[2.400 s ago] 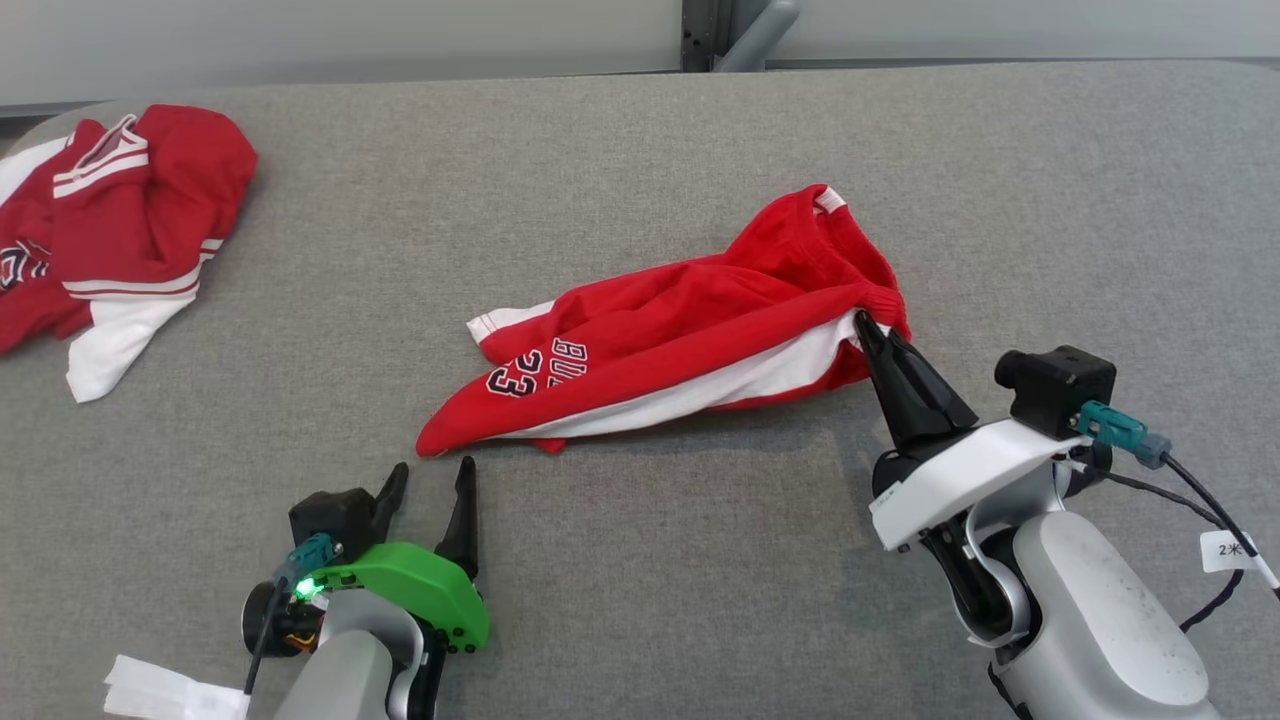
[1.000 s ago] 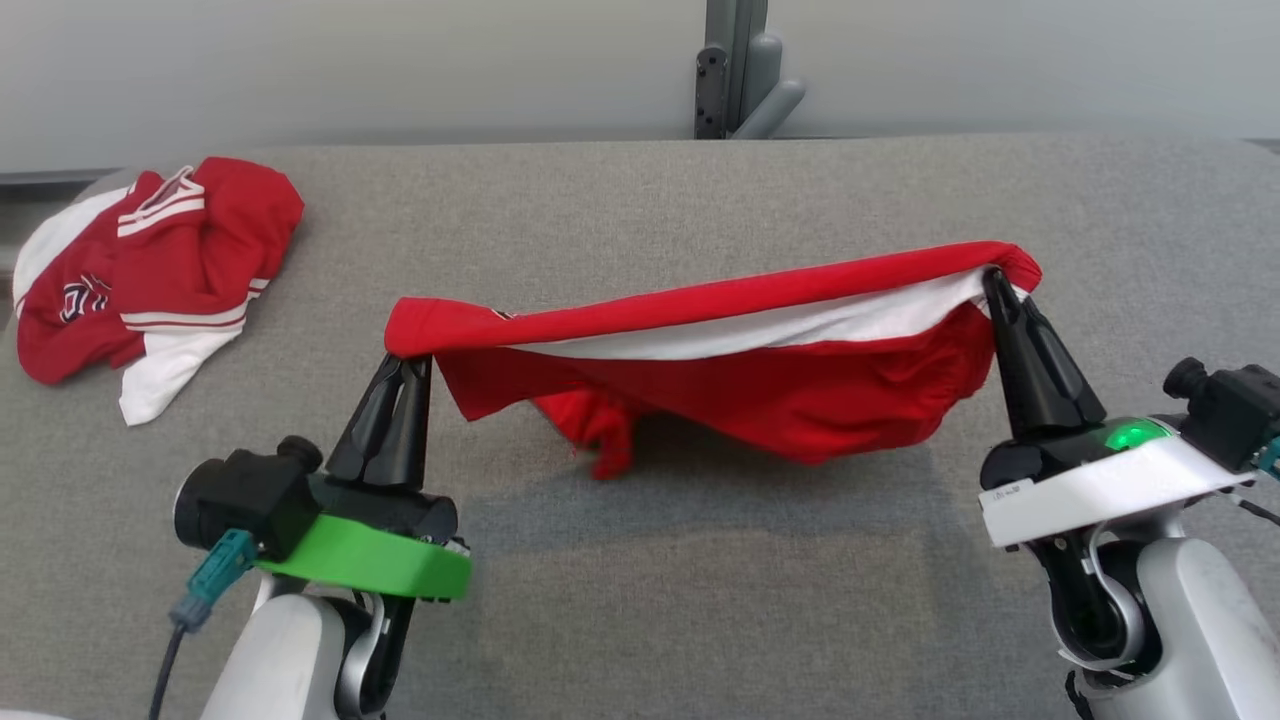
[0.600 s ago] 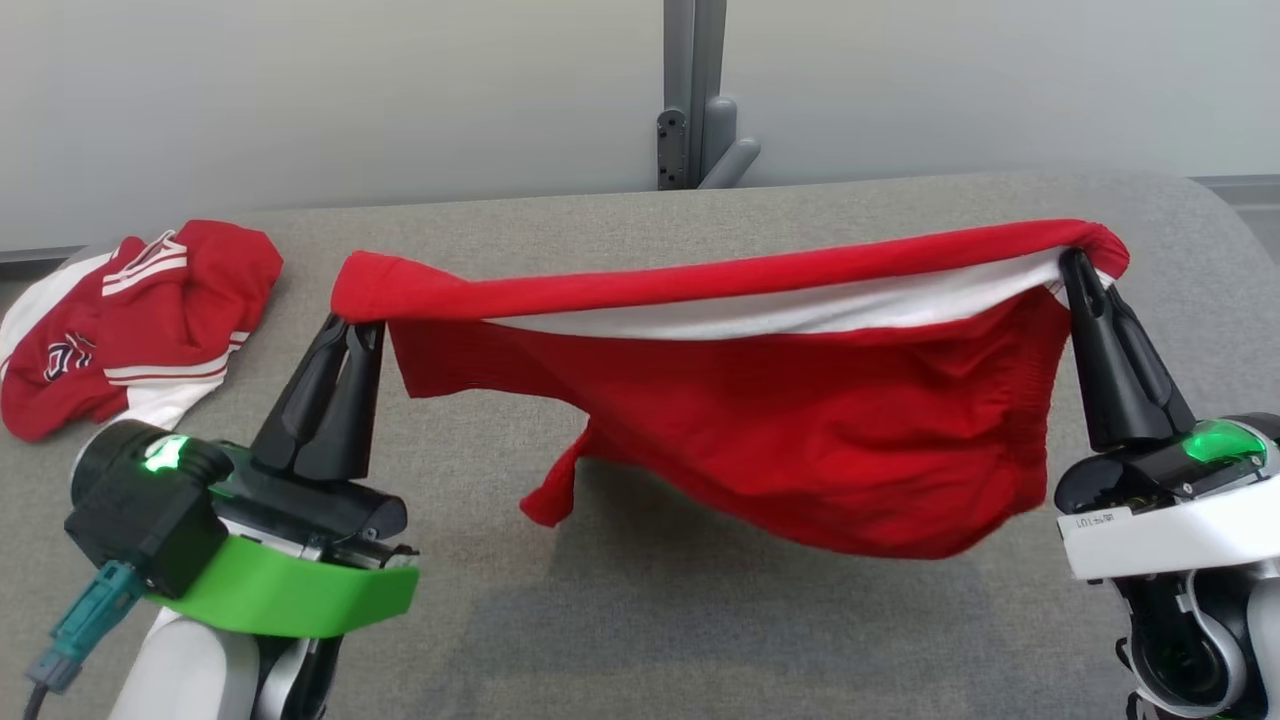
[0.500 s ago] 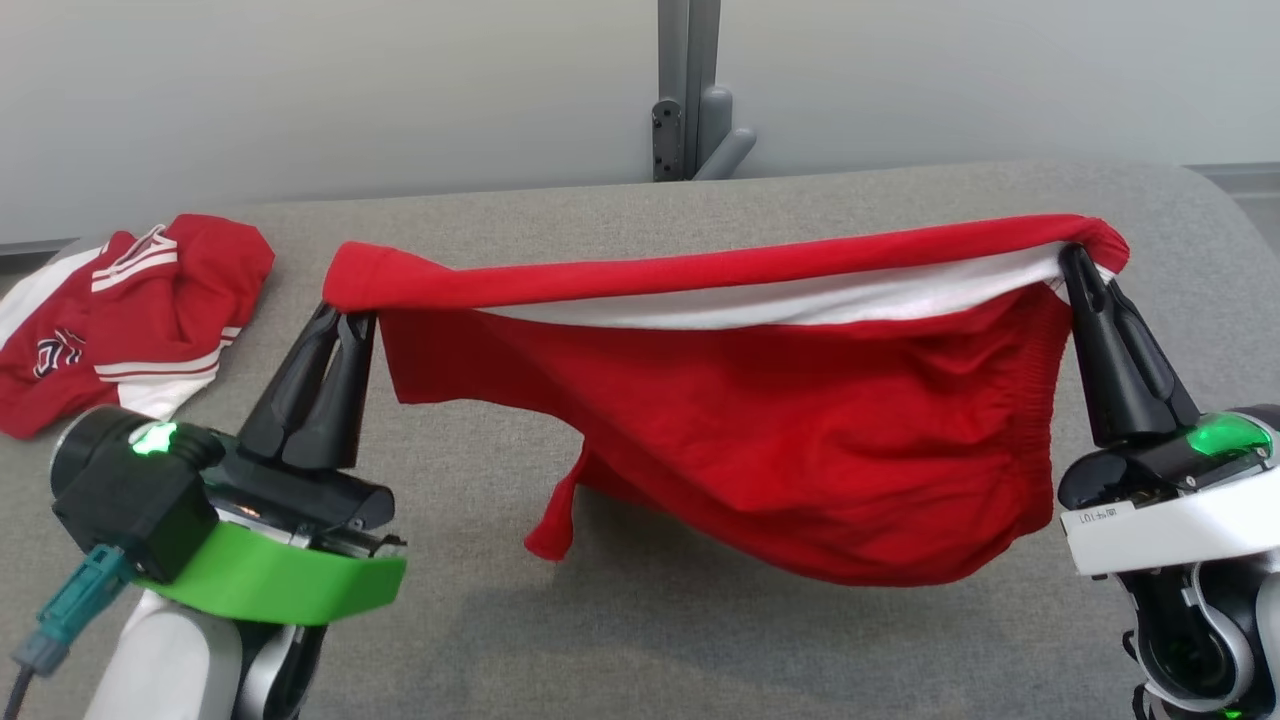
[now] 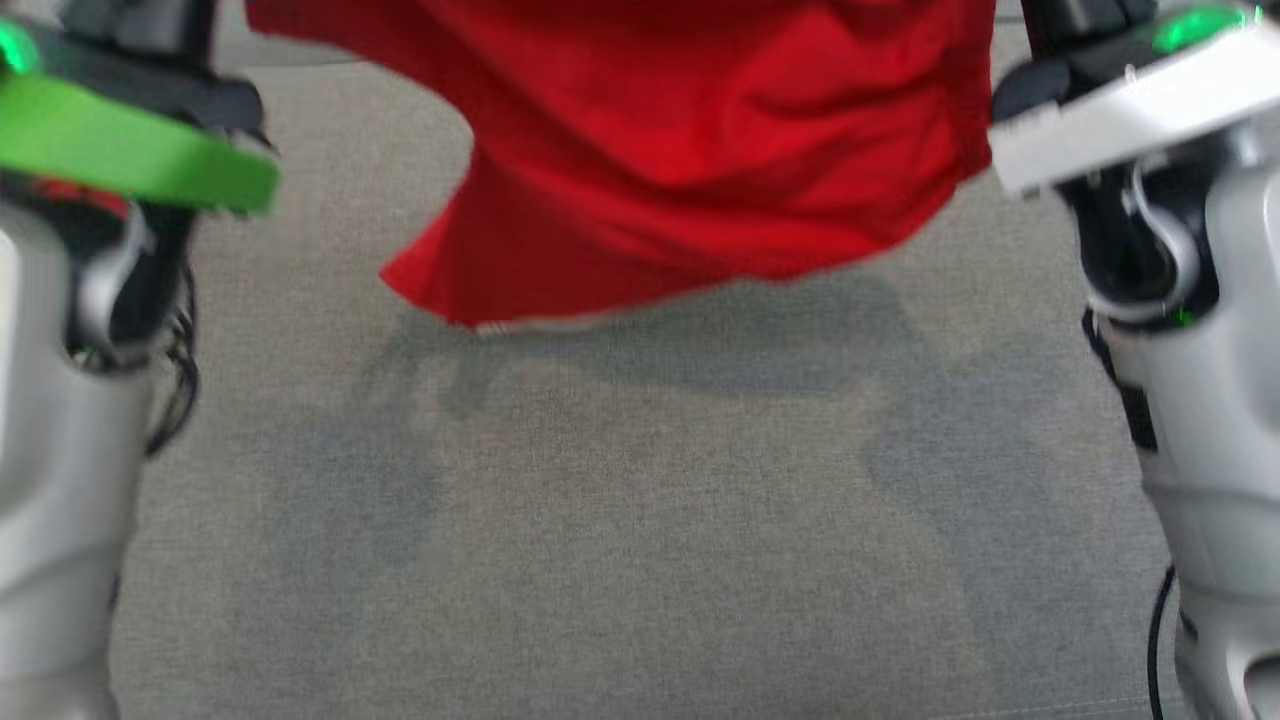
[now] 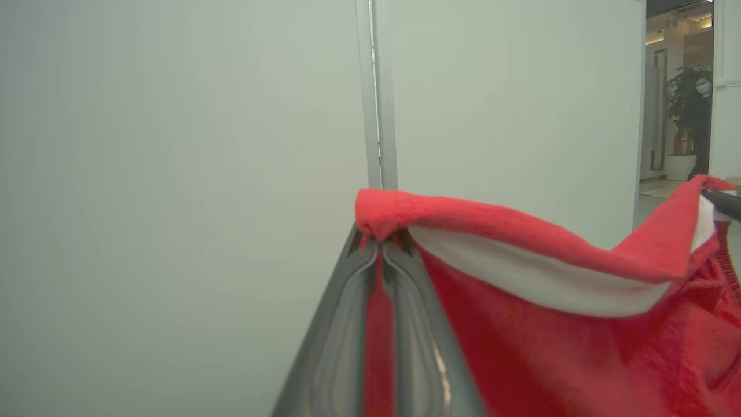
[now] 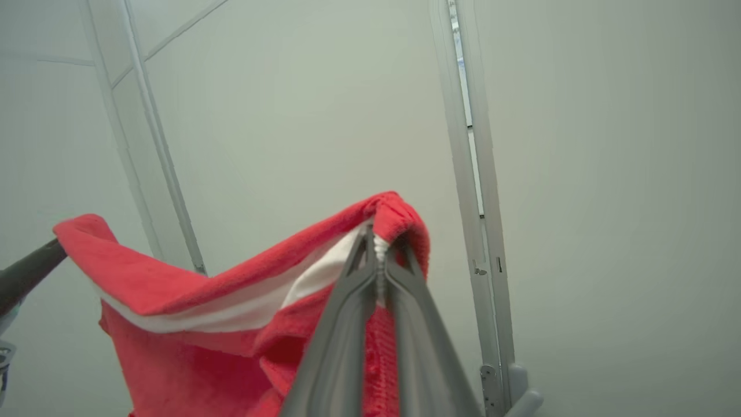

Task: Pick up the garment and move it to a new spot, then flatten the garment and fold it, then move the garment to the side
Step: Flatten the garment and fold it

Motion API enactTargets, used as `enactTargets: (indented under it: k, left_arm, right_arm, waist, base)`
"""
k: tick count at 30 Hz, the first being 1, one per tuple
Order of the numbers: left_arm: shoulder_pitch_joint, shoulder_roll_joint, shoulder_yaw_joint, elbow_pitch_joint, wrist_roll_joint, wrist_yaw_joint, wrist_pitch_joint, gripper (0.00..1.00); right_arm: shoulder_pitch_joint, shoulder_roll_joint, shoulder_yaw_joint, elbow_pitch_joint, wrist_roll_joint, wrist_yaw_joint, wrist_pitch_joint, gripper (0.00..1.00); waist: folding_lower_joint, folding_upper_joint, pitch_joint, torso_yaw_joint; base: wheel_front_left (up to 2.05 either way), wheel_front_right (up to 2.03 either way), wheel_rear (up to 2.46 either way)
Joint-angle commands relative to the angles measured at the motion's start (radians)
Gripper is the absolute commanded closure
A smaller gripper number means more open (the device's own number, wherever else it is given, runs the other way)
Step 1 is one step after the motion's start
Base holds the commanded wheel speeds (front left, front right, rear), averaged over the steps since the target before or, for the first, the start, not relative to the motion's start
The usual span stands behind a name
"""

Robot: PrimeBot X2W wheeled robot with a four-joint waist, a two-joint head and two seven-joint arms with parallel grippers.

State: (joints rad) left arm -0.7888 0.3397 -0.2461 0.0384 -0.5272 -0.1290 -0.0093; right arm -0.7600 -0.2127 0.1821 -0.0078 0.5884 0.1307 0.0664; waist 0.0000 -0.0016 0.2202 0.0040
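Observation:
The garment (image 5: 700, 130) is red with a white band and hangs in the air above the grey table (image 5: 620, 520), stretched between my two arms. Its lower edge dangles free, casting a shadow on the cloth surface. In the left wrist view my left gripper (image 6: 380, 243) is shut on one red corner of the garment (image 6: 521, 272). Over in the right wrist view my right gripper (image 7: 379, 243) is shut on the opposite corner of the garment (image 7: 231, 301), where red hem and white band meet. The fingertips lie above the top edge of the head view.
My pale left forearm (image 5: 60, 420) and right forearm (image 5: 1210, 430) frame the table at both sides. A pale wall with a grey post (image 6: 376, 92) stands behind. A person (image 6: 702, 110) stands by a potted plant in a far doorway.
Both arms have raised the garment higher, off the table. The head camera has tilted down, so the fingertips have left the picture and the other red garment at the left is mostly hidden behind my left arm.

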Motion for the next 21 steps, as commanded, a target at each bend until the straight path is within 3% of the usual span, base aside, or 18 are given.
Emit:
enactTargets:
  k: [1, 9, 16, 21]
  left_arm:
    - [-0.047, 0.014, 0.009, 0.019, -0.006, -0.001, -0.003, 1.0]
    - [-0.467, -0.012, -0.03, 0.369, 0.07, -0.002, -0.104, 1.0]
    - [-0.432, -0.054, -0.119, 0.561, 0.031, -0.002, -0.189, 1.0]
    - [-0.35, -0.055, -0.195, 0.592, -0.043, -0.002, -0.233, 1.0]
  right_arm:
    - [-0.047, 0.004, 0.006, 0.023, -0.017, 0.0, -0.015, 1.0]
    - [-0.529, 0.086, 0.035, 0.52, -0.207, 0.0, -0.259, 1.0]
    - [-0.542, 0.11, 0.093, 0.78, -0.251, 0.0, -0.325, 1.0]
    - [-0.482, 0.096, 0.158, 0.82, -0.197, 0.0, -0.333, 1.0]
  waist:
    - [0.0, 0.0016, 0.121, 0.001]
    - [0.0, 0.0016, 0.273, 0.045]
    - [0.0, 0.0016, 0.371, 0.079]
    - [0.0, 0.0016, 0.407, 0.08]
  base:
    - [0.0, 0.0, 0.0]
    - [0.0, 0.0, 0.0]
    - [0.0, 0.0, 0.0]
    - [0.0, 0.0, 0.0]
